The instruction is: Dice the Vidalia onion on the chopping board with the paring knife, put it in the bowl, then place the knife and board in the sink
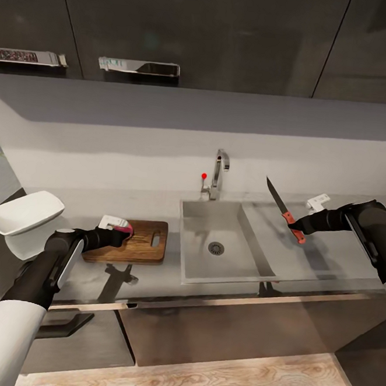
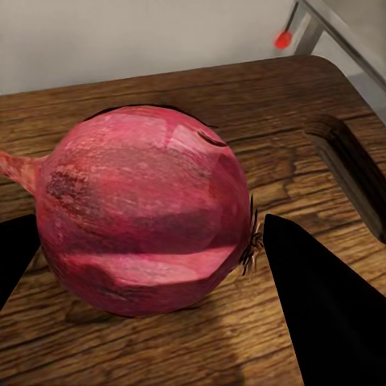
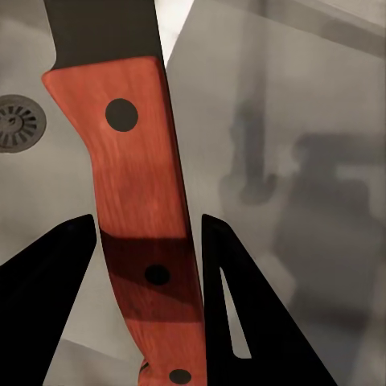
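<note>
Holding item one: left claw [image 1: 121, 229], fingers [image 2: 322, 305] to either side of the Vidalia onion [image 2: 145, 217], a red-skinned bulb resting on the chopping board [image 1: 144, 247]. Whether the fingers press the skin or stand just off it cannot be told.
Item two: right claw [image 1: 303, 228], clenched on the orange-red handle of the paring knife [image 1: 285, 211]; dark blade pointing up and away from the claw, raised over the drainboard side of the sink [image 1: 222, 266]. Round drain [image 3: 16, 122] lies below, past the handle.
Item three: chopping board, flat on the table [image 1: 157, 204], slot handle toward the sink, just beside the basin.
Item four: bowl [image 1: 27, 213], white, tilted, behind the left claw near the arm's elbow.
Item five: tap [image 1: 219, 173] with red knob [image 1: 204, 175], at the basin's rear edge.
</note>
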Tool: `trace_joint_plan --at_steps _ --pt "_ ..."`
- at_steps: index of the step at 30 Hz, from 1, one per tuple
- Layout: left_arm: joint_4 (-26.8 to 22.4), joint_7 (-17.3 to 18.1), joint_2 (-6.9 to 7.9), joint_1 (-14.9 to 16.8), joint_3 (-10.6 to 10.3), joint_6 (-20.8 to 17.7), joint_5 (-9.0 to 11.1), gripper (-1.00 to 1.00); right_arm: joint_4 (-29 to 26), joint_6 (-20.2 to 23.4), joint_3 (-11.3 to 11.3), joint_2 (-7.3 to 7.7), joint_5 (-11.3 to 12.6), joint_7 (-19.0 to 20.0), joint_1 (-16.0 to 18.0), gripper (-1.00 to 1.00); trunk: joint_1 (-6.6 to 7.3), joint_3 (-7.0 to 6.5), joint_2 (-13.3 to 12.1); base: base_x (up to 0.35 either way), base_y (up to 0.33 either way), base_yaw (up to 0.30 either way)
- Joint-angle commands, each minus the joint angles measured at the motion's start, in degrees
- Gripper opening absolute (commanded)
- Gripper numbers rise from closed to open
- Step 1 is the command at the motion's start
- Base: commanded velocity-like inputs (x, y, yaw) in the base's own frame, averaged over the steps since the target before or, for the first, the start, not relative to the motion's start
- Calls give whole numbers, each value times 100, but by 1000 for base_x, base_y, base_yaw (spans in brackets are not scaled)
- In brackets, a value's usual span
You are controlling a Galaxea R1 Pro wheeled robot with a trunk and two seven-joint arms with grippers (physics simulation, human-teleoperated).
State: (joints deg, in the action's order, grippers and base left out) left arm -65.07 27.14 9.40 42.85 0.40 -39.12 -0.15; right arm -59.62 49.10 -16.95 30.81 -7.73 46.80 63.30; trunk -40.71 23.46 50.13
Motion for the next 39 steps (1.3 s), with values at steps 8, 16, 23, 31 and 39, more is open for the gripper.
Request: trace_joint_plan --at_steps 8,16,23,31,39 --pt "-6 22 0 4 4 -35 -3 -100 -5 3 -10 4 -60 48 7 -100 -1 9 6 0 0 0" --pt "-6 21 0 4 4 -35 -3 -100 -5 3 -10 4 -61 48 7 -100 -1 34 6 0 0 0" --pt "-6 22 0 4 4 -35 -3 -100 -5 3 -10 4 -60 48 7 -100 -1 44 6 0 0 0" --pt "-6 26 0 4 4 -35 -3 100 -5 3 -10 4 -58 48 7 -100 -1 53 6 0 0 0" --pt "-16 28 0 4 4 -35 -3 100 -5 3 -10 4 -54 48 7 -100 -1 53 6 0 0 0"
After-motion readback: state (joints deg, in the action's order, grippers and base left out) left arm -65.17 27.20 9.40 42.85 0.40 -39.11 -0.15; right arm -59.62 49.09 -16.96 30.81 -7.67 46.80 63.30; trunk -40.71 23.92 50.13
